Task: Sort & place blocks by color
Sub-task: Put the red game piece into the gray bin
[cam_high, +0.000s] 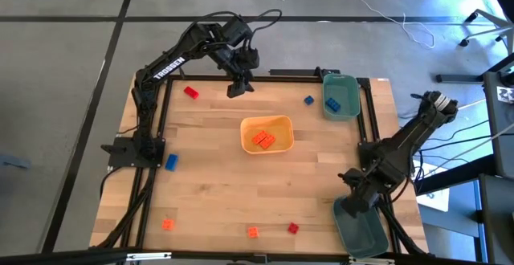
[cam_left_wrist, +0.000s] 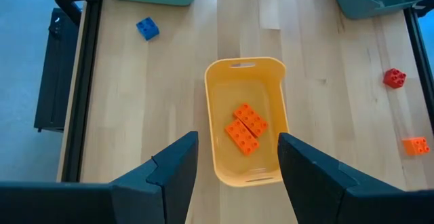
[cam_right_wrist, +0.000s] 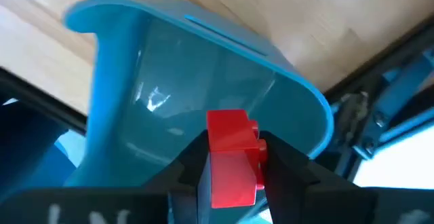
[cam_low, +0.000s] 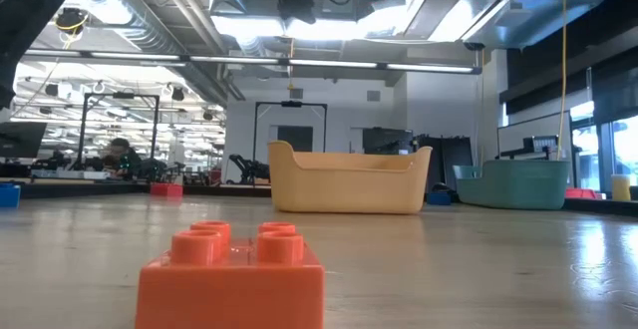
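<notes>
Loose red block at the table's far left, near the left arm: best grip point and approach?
Come straight down on the red block and pinch its two long side faces, not the studded top. It lies flat on bare wood, turned at an angle to the table edges, so the hand needs rotating to match. Nothing crowds it. The open left hand is closest.

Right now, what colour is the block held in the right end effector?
Red. The block is pinched in the right end effector over a teal bin, clearest in the right wrist view.

high: top-down, whole table | low: tabletop, level | wrists: close, downward | shared: yellow tray (cam_high: 267, 125)
</notes>
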Robot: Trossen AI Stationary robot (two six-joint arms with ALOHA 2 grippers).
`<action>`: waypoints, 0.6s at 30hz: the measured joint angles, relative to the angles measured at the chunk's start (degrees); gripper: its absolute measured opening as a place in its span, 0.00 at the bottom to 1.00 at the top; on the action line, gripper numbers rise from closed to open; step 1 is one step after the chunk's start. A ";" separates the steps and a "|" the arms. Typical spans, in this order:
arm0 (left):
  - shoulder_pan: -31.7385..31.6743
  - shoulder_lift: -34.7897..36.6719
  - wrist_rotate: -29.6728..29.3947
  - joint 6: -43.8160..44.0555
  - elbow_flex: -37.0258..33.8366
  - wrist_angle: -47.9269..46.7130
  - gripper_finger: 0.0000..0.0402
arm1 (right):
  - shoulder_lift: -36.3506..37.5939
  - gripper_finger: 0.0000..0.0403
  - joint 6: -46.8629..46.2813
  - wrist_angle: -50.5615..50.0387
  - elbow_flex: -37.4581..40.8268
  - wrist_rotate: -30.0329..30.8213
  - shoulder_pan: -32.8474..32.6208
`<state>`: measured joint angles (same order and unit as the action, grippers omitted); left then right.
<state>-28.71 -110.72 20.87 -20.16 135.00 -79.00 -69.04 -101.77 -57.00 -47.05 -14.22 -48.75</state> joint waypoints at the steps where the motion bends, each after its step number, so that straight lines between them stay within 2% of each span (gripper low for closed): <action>1: 0.00 0.00 0.00 0.00 0.00 0.00 0.48 | 0.00 0.24 -0.10 1.57 1.12 0.00 -0.26; 11: 0.00 0.00 -0.22 0.09 0.00 0.02 0.48 | -0.04 0.25 -0.22 14.05 13.05 1.65 -0.59; 18: 0.00 0.00 -0.25 0.24 -0.02 0.03 0.48 | -0.02 0.25 -0.22 18.37 15.85 -0.85 -0.57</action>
<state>-28.71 -110.72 20.61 -19.92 134.98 -78.97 -69.06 -102.00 -38.63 -31.20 -15.07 -49.32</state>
